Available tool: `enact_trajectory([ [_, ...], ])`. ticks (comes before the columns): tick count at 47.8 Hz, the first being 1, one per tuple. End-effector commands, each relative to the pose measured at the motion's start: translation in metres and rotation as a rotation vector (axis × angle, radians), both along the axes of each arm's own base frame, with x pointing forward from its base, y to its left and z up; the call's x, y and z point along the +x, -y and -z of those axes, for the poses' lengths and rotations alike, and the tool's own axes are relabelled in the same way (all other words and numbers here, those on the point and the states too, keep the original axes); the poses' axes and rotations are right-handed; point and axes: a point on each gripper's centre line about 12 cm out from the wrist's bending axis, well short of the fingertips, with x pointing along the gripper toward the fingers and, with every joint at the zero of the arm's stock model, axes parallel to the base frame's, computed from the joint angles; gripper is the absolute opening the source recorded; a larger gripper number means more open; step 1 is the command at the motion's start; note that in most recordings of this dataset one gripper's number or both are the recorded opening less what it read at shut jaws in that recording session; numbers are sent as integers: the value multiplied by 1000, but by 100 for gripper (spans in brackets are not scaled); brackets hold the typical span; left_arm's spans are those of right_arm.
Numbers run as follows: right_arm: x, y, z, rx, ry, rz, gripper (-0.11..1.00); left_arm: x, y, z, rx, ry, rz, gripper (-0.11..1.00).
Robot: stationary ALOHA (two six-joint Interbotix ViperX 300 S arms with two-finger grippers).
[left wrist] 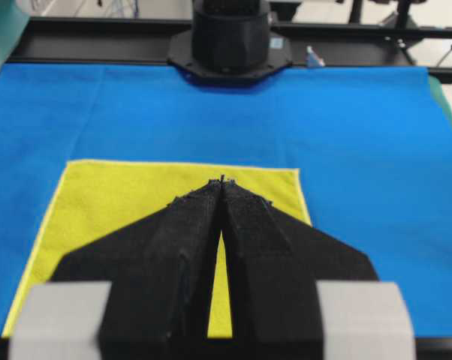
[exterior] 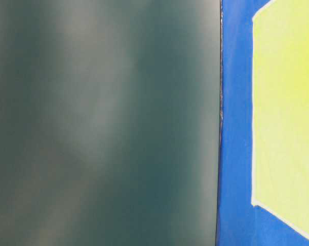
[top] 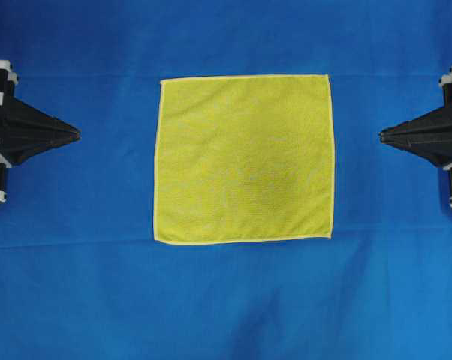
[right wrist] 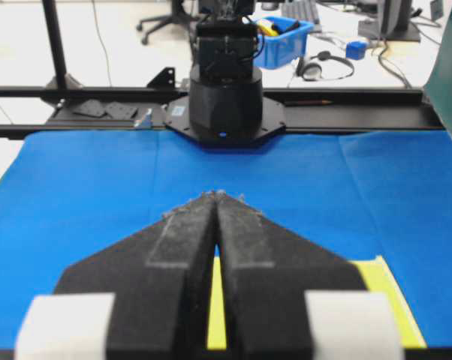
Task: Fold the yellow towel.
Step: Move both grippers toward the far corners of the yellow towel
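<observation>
Flanking yellow towel (top: 245, 159): closed left gripper (top: 77, 134), right gripper (top: 382, 136).

A blue cloth (top: 226, 300) covers the table. Beyond its far edge runs a black rail (right wrist: 361, 96), then a pale floor (right wrist: 121, 45). On that floor behind the rail sit a blue bin (right wrist: 290, 41), headphones (right wrist: 325, 66) and a chair base (right wrist: 162, 22).

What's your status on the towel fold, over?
Left gripper shut, right gripper shut, both off the cloth. Yellow towel flat, unfolded. Nothing in the way.
</observation>
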Motion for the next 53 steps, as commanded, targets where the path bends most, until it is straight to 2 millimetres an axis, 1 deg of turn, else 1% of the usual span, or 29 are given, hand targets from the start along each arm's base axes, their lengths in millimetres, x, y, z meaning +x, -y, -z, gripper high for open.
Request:
enact_trajectory([
  [1, 3, 4, -12, 1, 25, 21, 0, 6, 0, -7, -3, 14, -2, 0],
  [4, 6, 9, -8, 3, -12, 45, 0, 10, -1, -7, 0, 12, -6, 0],
  [7, 9, 20, -3, 14, -76, 94, 0, 15, -4, -4, 5, -2, -22, 0],
  [15, 17, 45, 14, 47, -210, 208, 0, 32, -23, 18, -5, -94, -102, 0],
  [27, 29, 87, 58, 103, -411, 366, 0, 52, -54, 45, -30, -198, -217, 1],
  [29, 31, 94, 65, 113, -442, 388, 0, 55, -59, 51, -32, -210, -232, 3],
  [30, 33, 98, 68, 118, -457, 398, 0, 57, -61, 53, -34, -213, -239, 5],
  [33, 36, 109, 78, 130, -503, 429, 1, 62, -69, 60, -38, -225, -264, 18],
  [37, 42, 125, 92, 149, -565, 471, 2, 70, -81, 73, -43, -246, -300, 43],
  [38, 43, 128, 95, 151, -577, 477, 4, 71, -85, 77, -45, -255, -309, 50],
  [41, 46, 138, 107, 164, -624, 497, 21, 78, -99, 90, -56, -291, -348, 68],
  [44, 50, 147, 119, 170, -668, 509, 39, 83, -111, 102, -68, -327, -380, 81],
  [46, 53, 152, 127, 171, -697, 514, 51, 88, -119, 111, -74, -352, -395, 85],
  [47, 55, 155, 133, 173, -716, 516, 57, 90, -123, 115, -80, -365, -405, 84],
  [48, 56, 158, 136, 174, -728, 517, 61, 91, -126, 120, -86, -380, -412, 84],
  [50, 59, 161, 142, 175, -751, 517, 64, 98, -134, 129, -93, -409, -427, 83],
  [53, 62, 166, 151, 178, -781, 519, 61, 105, -142, 141, -103, -440, -439, 83],
])
